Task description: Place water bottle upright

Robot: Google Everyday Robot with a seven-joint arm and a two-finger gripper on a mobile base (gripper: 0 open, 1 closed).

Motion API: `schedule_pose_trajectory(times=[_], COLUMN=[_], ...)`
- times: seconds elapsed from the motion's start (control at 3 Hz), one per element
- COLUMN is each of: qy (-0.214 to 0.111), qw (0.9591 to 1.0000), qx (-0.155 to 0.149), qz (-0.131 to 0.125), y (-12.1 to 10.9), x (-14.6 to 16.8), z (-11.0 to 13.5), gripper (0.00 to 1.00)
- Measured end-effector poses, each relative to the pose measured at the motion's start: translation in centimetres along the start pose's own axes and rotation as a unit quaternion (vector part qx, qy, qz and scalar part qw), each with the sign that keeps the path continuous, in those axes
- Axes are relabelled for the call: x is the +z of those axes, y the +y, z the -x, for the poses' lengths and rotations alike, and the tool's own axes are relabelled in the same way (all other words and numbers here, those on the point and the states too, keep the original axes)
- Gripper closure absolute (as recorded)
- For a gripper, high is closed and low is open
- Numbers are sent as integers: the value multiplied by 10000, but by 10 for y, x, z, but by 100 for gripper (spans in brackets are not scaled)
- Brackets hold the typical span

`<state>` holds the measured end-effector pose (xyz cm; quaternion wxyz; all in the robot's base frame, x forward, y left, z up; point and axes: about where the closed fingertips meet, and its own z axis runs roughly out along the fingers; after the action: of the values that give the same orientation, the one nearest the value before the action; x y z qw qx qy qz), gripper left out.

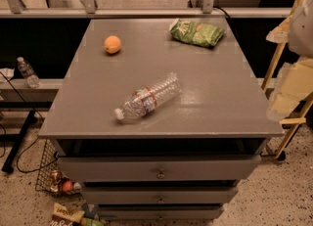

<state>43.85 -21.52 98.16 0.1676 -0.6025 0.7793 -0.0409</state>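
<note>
The water bottle [146, 99] lies on its side near the middle front of the grey cabinet top [215, 98]. It is clear and ribbed, with a red-white-blue label band. Its white cap [119, 114] points to the front left. My gripper [287, 90] shows as a pale blurred shape at the right edge of the view, beyond the cabinet's right side. It is well apart from the bottle and nothing shows in it.
An orange fruit [112, 44] sits at the back left of the top and a green snack bag [197, 32] at the back right. A smaller clear bottle [28, 72] stands on a low ledge to the left. A wire basket [51, 173] sits on the floor, and a wooden frame [281, 49] stands to the right.
</note>
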Motion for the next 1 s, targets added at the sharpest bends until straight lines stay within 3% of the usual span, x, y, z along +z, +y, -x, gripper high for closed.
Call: schedule_pose_trajectory(times=[0.33,0.67,1.0], qy=[0,72,181], qw=[10000,9989,9911], qx=[-1,-450,-1265], qz=[-1,118,382], y=[0,-9,-23], x=[0,10,33], z=[0,16,51], gripper=[0,0,0])
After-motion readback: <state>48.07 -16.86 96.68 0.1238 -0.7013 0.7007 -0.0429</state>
